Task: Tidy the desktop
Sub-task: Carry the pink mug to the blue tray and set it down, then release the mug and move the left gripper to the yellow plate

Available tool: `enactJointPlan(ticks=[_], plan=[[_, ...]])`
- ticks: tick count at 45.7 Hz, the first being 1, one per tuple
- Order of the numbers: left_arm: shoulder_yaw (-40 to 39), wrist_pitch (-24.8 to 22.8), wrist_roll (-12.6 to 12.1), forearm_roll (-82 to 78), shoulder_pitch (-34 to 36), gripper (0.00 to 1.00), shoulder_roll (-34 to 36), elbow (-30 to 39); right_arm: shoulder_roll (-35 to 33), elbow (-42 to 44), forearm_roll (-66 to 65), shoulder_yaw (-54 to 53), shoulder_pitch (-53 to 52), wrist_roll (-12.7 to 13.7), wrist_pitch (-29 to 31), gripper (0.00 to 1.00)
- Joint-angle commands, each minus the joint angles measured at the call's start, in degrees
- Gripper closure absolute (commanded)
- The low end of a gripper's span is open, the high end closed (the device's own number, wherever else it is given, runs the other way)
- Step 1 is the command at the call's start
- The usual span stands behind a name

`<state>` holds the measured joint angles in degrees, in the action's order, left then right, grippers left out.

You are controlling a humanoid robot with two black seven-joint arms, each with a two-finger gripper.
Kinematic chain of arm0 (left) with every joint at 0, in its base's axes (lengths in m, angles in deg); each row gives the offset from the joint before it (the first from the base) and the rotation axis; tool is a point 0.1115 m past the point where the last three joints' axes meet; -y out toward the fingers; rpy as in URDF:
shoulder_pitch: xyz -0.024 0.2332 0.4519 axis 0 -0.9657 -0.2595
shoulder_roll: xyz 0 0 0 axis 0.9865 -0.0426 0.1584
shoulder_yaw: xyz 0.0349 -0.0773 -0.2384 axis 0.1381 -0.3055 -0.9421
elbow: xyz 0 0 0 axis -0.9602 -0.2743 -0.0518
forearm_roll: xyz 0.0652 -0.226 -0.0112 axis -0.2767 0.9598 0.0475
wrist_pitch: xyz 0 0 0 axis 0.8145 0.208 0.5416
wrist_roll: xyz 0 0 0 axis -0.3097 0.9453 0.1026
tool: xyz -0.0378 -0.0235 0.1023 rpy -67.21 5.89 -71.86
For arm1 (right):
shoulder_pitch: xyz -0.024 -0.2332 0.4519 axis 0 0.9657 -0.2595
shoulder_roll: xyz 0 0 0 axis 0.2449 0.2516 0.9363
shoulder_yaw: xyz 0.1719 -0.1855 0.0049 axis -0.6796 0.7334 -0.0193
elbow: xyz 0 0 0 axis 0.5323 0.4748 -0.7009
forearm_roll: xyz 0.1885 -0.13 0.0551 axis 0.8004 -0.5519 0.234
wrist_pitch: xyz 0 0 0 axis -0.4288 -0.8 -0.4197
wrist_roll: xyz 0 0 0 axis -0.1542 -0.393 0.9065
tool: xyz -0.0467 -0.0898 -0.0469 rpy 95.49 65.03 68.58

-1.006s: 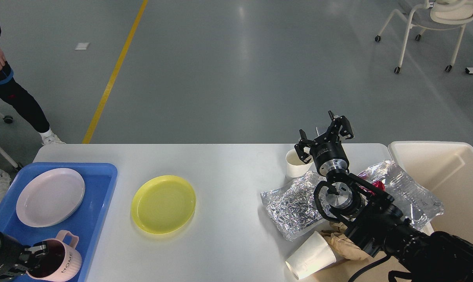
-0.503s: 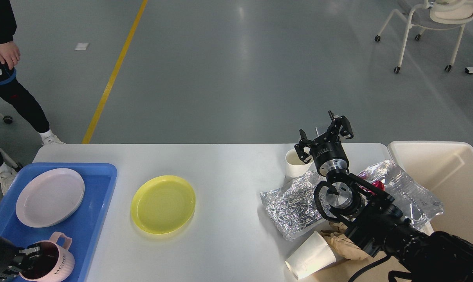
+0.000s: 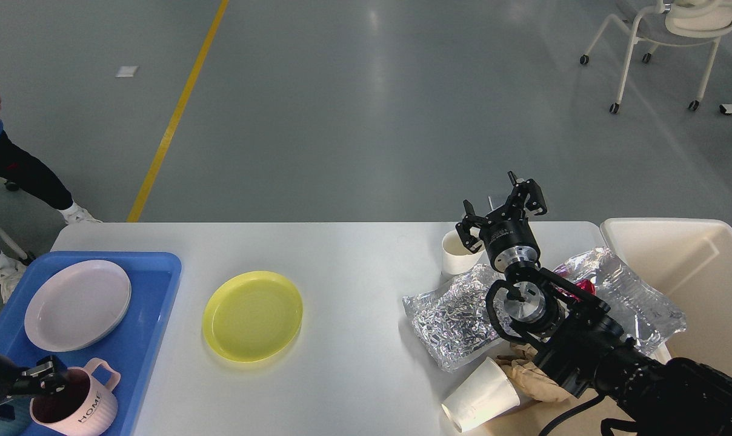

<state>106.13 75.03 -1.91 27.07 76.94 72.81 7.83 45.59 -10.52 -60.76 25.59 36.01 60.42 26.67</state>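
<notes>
The surface [image 3: 354, 254] lay white and wide across the view, with a blue tray [image 3: 154, 315] at its left end and a cream bin [image 3: 693, 254] at its right. The right end effector [image 3: 503, 209] hovered over the far right part of the surface, its two fingers spread apart and holding nothing. A white paper cup [image 3: 458, 253] stood upright just below and to the left of it, closer than any other item; a crumpled foil bag [image 3: 451, 321] lay nearer the robot, its long axis running roughly left to right, and a second paper cup [image 3: 481, 396] lay tipped on its side near the front edge. The left end effector [image 3: 45, 378] sat at the rim of a pink mug [image 3: 78, 406] in the tray; whether it gripped the rim could not be told. A yellow plate [image 3: 252, 315] lay between the two arms, rather nearer the left one. For the litter, the right arm was clearly the nearer, with the bin just beyond it to the right
</notes>
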Motion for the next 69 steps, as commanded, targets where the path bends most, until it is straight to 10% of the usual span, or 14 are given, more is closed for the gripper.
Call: enactJointPlan(ticks=[1,27,43,48,69], plan=[[0.45,-0.57,-0.03,-0.28,3.35,0.19,2.99,0.91,0.0,0.0,0.03,0.0,0.0,0.0,0.0,0.0],[7.13,-43.8,0.06,-0.73,45.79,0.17,-0.95,0.92,0.0,0.0,0.03,0.0,0.0,0.0,0.0,0.0],[3.79,-43.8,0.06,-0.73,58.3,0.12,-7.02,0.83,0.0,0.0,-0.05,0.0,0.0,0.0,0.0,0.0],[2.3,-43.8,0.23,0.06,52.33,0.13,-7.2,0.74,0.0,0.0,0.03,0.0,-0.09,0.0,0.0,0.0],[-6.83,-15.62,0.23,0.15,20.78,0.13,-7.11,0.74,0.0,0.0,0.03,0.0,-0.09,0.0,0.0,0.0]])
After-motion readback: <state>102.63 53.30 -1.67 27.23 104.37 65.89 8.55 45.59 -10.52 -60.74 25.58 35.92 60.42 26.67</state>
